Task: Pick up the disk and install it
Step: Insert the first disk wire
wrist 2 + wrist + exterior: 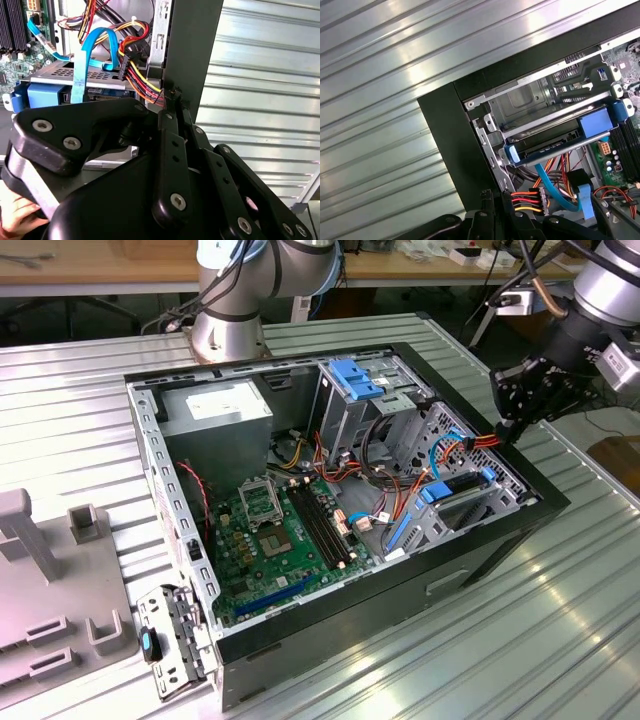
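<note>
Pincer [175,97] seemingly pinched coloured wires [144,85] at the case's [547,502] edge. Second wrist view showed a hand [15,215]; first wrist view, the seated disk [594,122].

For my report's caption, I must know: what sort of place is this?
Probably a robotics lab: an open computer case lies on a ribbed metal table, beside a robot arm's base.

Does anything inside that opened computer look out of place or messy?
The red, orange and yellow wire bundle stretches sideways to the case rim, ending at the gripper, apart from the other cables. Nothing looks broken or spilled.
</note>
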`<state>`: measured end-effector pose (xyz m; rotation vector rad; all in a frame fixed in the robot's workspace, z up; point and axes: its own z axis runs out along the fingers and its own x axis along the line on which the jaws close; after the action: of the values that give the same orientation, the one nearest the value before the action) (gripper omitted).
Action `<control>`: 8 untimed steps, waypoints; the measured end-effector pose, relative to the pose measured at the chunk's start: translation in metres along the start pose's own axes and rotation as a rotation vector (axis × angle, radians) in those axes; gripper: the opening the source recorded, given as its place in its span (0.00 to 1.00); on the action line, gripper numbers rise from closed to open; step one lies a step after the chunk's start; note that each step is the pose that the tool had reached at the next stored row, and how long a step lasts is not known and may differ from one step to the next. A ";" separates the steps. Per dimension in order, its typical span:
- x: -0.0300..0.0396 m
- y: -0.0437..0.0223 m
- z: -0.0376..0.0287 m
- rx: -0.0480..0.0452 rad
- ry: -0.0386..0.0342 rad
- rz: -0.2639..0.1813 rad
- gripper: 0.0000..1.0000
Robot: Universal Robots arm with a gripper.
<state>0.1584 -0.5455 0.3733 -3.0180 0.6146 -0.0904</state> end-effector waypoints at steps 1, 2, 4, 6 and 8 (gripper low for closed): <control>-0.0001 0.0000 0.0000 0.0000 0.0001 0.001 0.17; -0.0002 0.0001 0.0000 0.0000 0.0001 0.002 0.17; -0.0003 0.0001 0.0000 -0.0001 0.0003 0.003 0.17; -0.0005 0.0003 0.0000 -0.0002 0.0004 0.004 0.17; -0.0007 0.0004 -0.0001 -0.0002 0.0004 0.005 0.17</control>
<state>0.1577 -0.5457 0.3733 -3.0165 0.6225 -0.0907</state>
